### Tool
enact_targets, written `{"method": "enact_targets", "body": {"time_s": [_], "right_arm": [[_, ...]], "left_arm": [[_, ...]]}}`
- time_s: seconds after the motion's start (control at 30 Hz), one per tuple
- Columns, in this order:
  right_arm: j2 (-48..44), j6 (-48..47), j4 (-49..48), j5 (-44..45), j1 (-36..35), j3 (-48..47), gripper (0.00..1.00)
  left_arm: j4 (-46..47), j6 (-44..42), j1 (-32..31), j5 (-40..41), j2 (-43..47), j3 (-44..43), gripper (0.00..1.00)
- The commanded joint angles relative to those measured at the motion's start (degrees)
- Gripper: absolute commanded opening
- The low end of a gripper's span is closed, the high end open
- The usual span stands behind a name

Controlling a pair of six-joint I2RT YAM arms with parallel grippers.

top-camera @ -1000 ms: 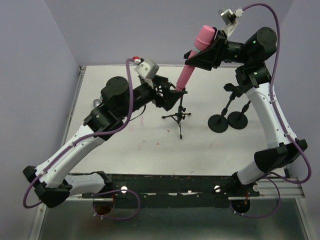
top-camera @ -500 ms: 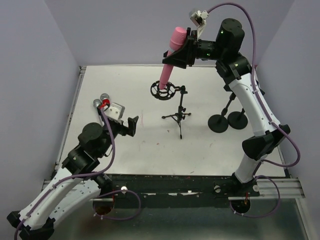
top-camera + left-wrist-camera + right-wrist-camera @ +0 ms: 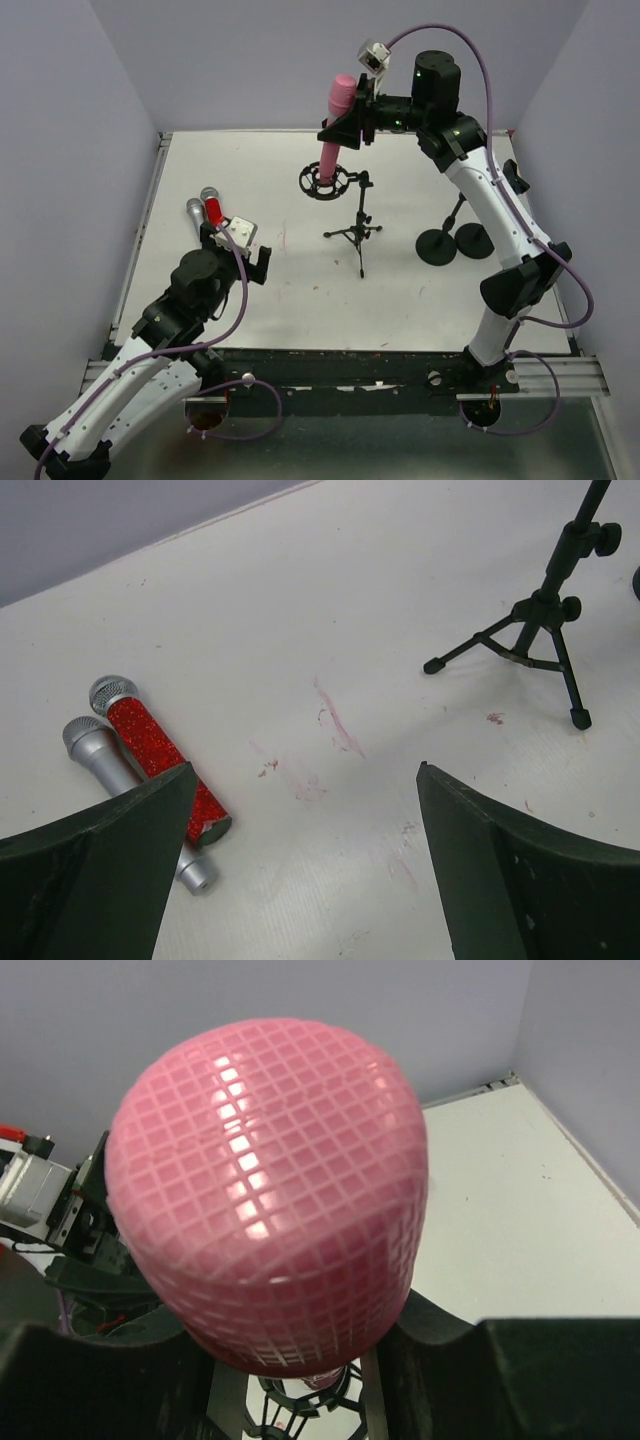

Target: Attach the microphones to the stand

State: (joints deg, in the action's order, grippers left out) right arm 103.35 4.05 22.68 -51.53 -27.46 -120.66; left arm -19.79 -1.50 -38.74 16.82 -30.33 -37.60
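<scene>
I'm clamping the pink mic [image 3: 341, 95] in my right gripper [image 3: 350, 126], top centre; left gripper [image 3: 305, 772] is sitting wide open, empty, lower left.

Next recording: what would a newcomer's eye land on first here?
The pink microphone stands out, held upright in the right end effector high over the table, its lower end at the ring mount of the stand; in the right wrist view its mesh head dominates the frame. The red microphone and the silver-grey microphone lie side by side at the table's left, before the open left end effector.
</scene>
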Motion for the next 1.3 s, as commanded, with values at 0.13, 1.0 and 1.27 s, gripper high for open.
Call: {"method": "enact_targets", "body": {"time_s": [0.13,1.0,1.27], "right_arm": [[-1.0,-10.0,5.4,2.4,-3.4,5.7,0.14],[-4.1,-16.1,9.7,3.4,-5.0,10.4,0.91],[-7.3,-20.5,13.6,5.7,-4.2,10.8,1.00]], "left_arm": [[0.9,0.3,1.5,-3.2,0.8,-0.5,0.99],[2.1,3.3,5.7,-11.3,0.8,-0.9,0.97],[2.3,4.0,6.3,-14.2,1.4,-0.9,0.97]]}}
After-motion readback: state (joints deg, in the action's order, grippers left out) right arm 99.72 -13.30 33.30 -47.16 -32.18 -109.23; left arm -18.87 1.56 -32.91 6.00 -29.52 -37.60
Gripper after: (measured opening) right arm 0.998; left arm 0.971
